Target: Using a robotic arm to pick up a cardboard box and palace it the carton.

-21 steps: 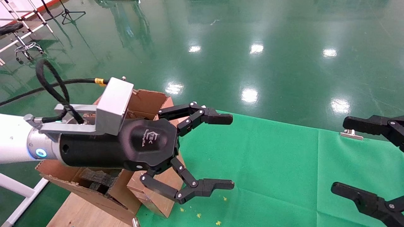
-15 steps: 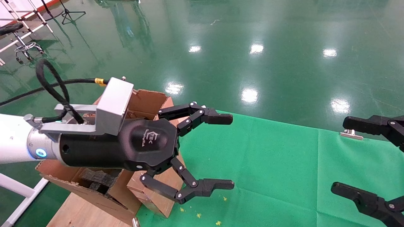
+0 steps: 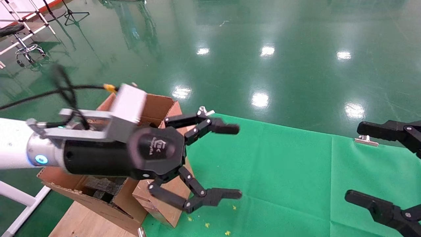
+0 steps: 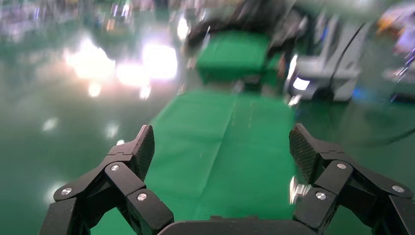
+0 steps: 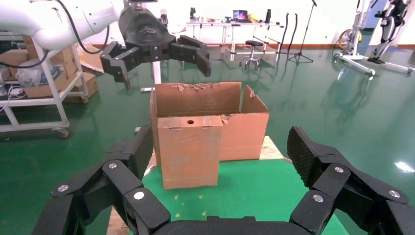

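Left gripper (image 3: pixel 235 161) of mine is spread wide with nothing in it, hanging up in the air over the near end of the carton (image 5: pixel 205 120) and pointing out across the green cloth (image 3: pixel 296 171). It's the working end of the robotic arm (image 3: pixel 13 148), white tube and all.

So the cardboard box (image 5: pixel 188 152) is standing upright on one narrow edge on the green cloth, right up against the front wall of the carton, just beside it and probably touching. From the head view I only catch a bit of it (image 3: pixel 161 200) under my fingers.

My read on handling: it's a closed, flat, scuffed box, so probably light and fairly stiff, not fragile. Bare cardboard shouldn't be slippery against the ribbed pads (image 4: pixel 142 147). The broad faces could dent in if I squeeze hard in the middle, so I'd pinch across the thin dimension near the top edge, where that little round hole (image 5: pixel 191 122) is, since the folded edges are the stiffest part. It's also standing tall, so a sloppy bump would likely tip it over.

Right gripper (image 3: pixel 365 164) is parked off at the right over the cloth, also spread open and holding nothing.
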`<control>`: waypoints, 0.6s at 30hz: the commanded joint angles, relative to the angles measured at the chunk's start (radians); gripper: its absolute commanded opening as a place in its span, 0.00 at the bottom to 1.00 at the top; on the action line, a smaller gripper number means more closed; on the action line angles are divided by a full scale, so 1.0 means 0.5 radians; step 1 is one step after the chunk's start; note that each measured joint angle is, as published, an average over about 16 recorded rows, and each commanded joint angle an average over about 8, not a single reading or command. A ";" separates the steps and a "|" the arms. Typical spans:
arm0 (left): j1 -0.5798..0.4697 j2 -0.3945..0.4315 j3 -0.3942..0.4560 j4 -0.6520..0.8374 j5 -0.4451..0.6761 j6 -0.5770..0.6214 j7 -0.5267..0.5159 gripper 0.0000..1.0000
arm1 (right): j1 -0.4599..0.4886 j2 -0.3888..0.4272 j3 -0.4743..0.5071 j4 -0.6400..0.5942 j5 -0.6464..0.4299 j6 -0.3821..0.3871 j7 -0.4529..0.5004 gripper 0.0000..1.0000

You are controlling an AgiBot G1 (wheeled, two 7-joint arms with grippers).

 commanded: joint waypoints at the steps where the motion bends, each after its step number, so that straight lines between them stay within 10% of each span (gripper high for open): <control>1: -0.018 -0.028 0.024 -0.026 0.080 -0.024 -0.032 1.00 | 0.000 0.000 0.000 0.000 0.000 0.000 0.000 0.00; 18: -0.265 -0.127 0.158 -0.071 0.586 -0.134 -0.286 1.00 | 0.000 0.000 0.000 -0.001 0.001 0.001 0.000 0.00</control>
